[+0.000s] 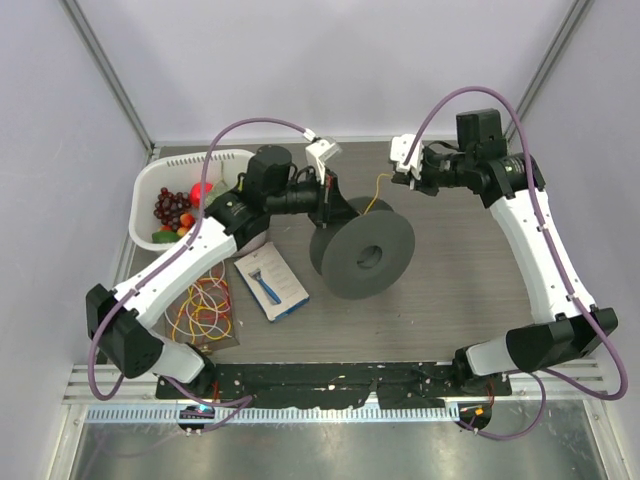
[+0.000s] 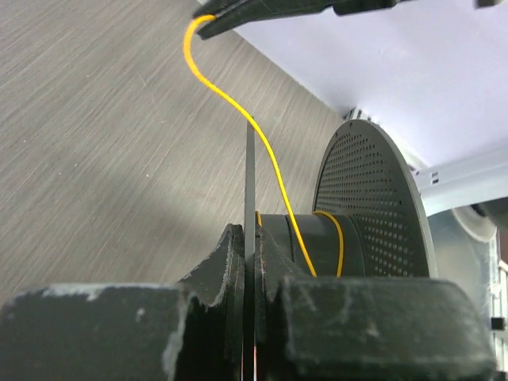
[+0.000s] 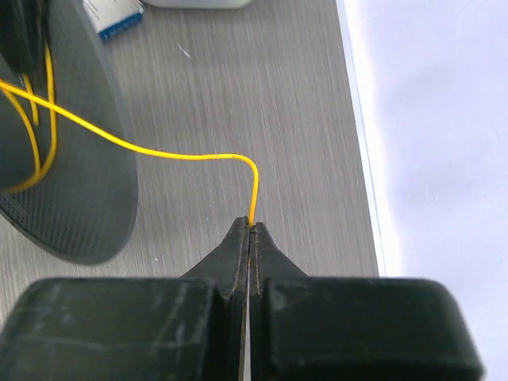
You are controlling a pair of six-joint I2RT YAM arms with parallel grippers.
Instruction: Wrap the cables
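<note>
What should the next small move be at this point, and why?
Probably swing the right gripper around the spool to lay another turn. It is shut on the end of the yellow wire, only a few loops sit on the hub, the span between hangs slack, and the left gripper clamps a flange, steadying the spool.

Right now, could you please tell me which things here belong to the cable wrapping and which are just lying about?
Job: yellow wire, spool, left gripper clamping it, right gripper pinching wire.
Lying about: white basket, blue packet, coloured loops.
</note>
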